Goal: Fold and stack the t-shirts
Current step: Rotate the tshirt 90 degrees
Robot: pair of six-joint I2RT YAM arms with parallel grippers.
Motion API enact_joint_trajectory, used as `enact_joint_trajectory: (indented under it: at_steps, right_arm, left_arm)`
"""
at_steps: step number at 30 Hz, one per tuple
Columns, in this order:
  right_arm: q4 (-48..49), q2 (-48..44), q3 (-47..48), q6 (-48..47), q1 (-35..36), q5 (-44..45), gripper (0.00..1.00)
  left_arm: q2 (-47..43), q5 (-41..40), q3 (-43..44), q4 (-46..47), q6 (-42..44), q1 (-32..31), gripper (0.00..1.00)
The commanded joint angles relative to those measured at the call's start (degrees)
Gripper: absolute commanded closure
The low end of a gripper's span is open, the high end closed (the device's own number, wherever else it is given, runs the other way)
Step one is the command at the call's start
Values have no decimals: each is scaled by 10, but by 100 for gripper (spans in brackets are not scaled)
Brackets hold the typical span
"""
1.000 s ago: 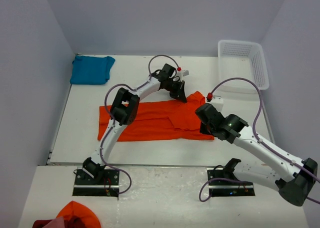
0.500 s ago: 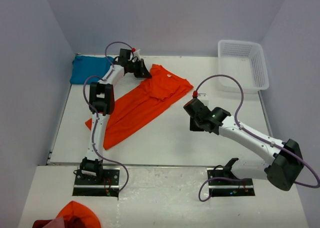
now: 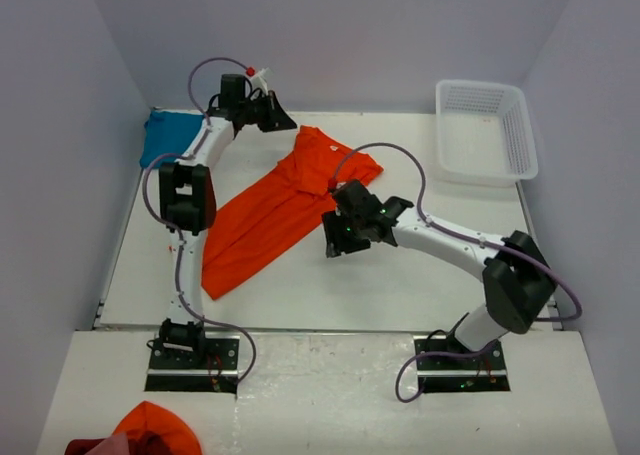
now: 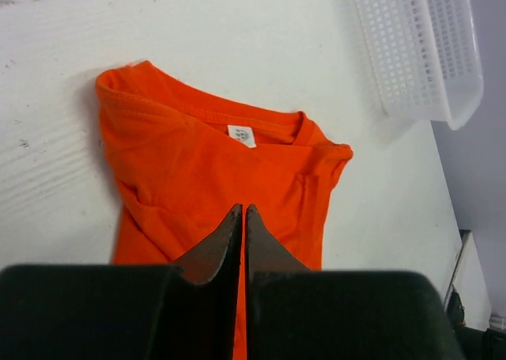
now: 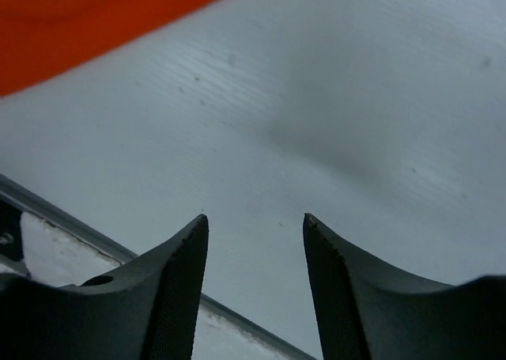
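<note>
Risk sits mainly in how the orange t-shirt [image 3: 262, 215] lies. It runs as a long, narrow band aslant across the worktop [image 3: 430, 275], collar end toward the far edge and hem end toward the near left. It looks doubled lengthwise, but it is creased and bunched around the shoulders. The teal-blue t-shirt [image 3: 160, 140] sits as a small bundle in the far left corner, partly behind the left arm and well apart from the orange one.

The left claw [image 4: 241, 210] has its fingers pressed together with no cloth visible between them. It hangs by the far edge, just beyond the collar and its white neck label [image 4: 242, 135]. The right claw [image 5: 254, 221] is spread and empty, over bare worktop just beside the band's right edge, roughly at mid-length.

By my reading, a cross fold comes next, then the stacking, and several things could spoil that:
- A pinch that takes only the top layer would peel the lengthwise fold open.
- Because the band lies aslant, carrying one end over the other without squaring it first would likely leave a skewed packet with a sleeve poking out.
- If the right claw comes down where it is, it closes on bare worktop, not cloth.
- The left arm is stretched far out, with its links running close to the hem end and its forearm near the teal bundle. A careless sweep back could drag either shirt out of shape.

The white basket [image 3: 524, 135] stands at the far right, well apart, and seems no hazard.
</note>
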Motion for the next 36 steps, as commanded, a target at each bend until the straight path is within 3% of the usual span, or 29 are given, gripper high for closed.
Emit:
enact_joint_trajectory:
  at_steps: [1, 2, 3, 5, 9, 12, 15, 24, 36]
  right_arm:
    - [7, 74, 111, -44, 3, -86, 47]
    - [5, 91, 155, -44, 4, -98, 49]
    - [13, 106, 173, -44, 5, -117, 71]
    - [28, 146, 223, -38, 8, -186, 100]
    - [73, 232, 306, -11, 12, -326, 100]
    - [27, 325, 405, -18, 26, -349, 100]
    - [-9, 394, 483, -34, 44, -354, 100]
    - [-13, 474, 550, -29, 72, -386, 100]
    - [-24, 543, 580, -45, 84, -371, 100]
  left_arm:
    - [-133, -24, -18, -19, 34, -2, 96]
    - [-143, -39, -18, -38, 42, -2, 94]
    - [-154, -78, -24, -74, 44, -2, 93]
    - [-186, -147, -40, -117, 40, -2, 94]
    - [-265, -265, -176, -143, 7, -2, 98]
    - [-344, -328, -266, -138, -8, -2, 100]
    - [-377, -379, -300, -164, 0, -2, 100]
    - [-445, -395, -376, -172, 2, -2, 100]
    - [-467, -384, -427, -162, 6, -2, 100]
